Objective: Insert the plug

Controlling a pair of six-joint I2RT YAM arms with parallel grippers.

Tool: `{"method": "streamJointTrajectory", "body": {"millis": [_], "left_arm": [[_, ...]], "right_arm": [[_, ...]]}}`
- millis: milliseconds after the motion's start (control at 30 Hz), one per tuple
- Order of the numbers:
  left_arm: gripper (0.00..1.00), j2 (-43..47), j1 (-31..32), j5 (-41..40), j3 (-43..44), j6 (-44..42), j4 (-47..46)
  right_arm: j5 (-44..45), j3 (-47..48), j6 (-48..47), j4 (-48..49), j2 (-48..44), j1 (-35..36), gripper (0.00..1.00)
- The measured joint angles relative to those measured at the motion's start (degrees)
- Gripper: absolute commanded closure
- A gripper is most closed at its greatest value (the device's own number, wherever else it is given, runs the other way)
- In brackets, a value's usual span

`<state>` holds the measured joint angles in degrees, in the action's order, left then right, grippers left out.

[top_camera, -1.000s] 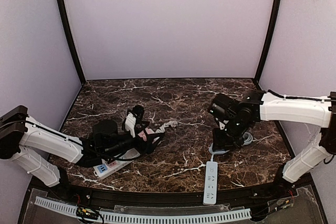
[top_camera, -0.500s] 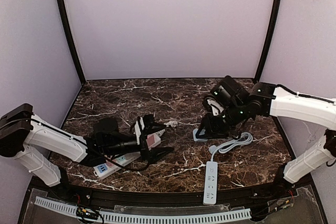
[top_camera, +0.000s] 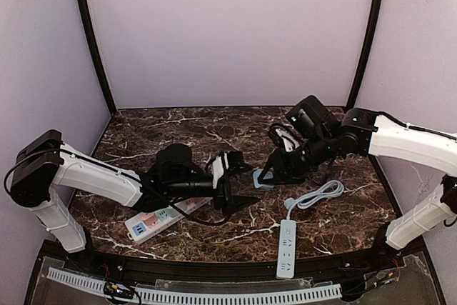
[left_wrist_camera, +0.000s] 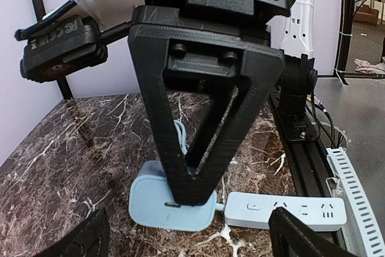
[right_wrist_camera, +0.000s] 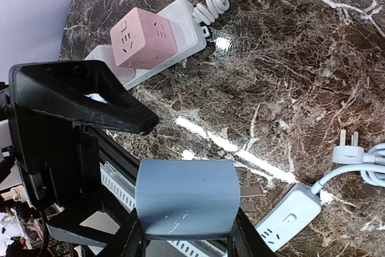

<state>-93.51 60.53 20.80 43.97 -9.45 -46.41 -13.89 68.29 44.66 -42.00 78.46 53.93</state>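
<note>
Right gripper [top_camera: 267,174] is clamped on the pale blue square plastic plug [right_wrist_camera: 183,200], two metal prongs showing at its side. A second ago it sat low beside the coiled white cable [top_camera: 314,196]; it has since carried the plug leftward to mid-table. Left gripper [top_camera: 243,182] stands spread wide and empty. It has swung rightward off the white power strip [top_camera: 153,221] bearing the pink cube socket [right_wrist_camera: 144,37], and now closely faces the plug.

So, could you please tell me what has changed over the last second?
The right gripper carried the blue adapter left, toward the centre. The left gripper, open, moved right to meet it, off the long power strip. The small white strip stayed put.
</note>
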Motion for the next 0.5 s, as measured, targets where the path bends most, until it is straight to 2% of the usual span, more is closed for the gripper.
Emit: {"method": "streamJointTrajectory", "body": {"millis": [233, 400, 467, 500], "left_arm": [[0.21, -2.45, 0.13, -0.37, 5.09, -2.86, 5.51], [0.45, -3.54, 0.85, -1.66, 7.28, -4.55, 7.80], [0.60, -4.02, 1.27, -2.67, 7.74, -5.53, 8.59], [0.72, -4.15, 1.46, -2.89, 7.76, -5.77, 8.92]], "right_arm": [[-0.72, 0.02, -0.04, 0.00, -0.02, 0.57, 0.75], [-0.92, 0.07, 0.00, -0.02, -0.02, 0.92, 0.75], [-0.92, 0.07, 0.02, -0.02, -0.04, 1.20, 0.72], [-0.92, 0.07, 0.04, -0.02, -0.04, 1.29, 0.71]]}}
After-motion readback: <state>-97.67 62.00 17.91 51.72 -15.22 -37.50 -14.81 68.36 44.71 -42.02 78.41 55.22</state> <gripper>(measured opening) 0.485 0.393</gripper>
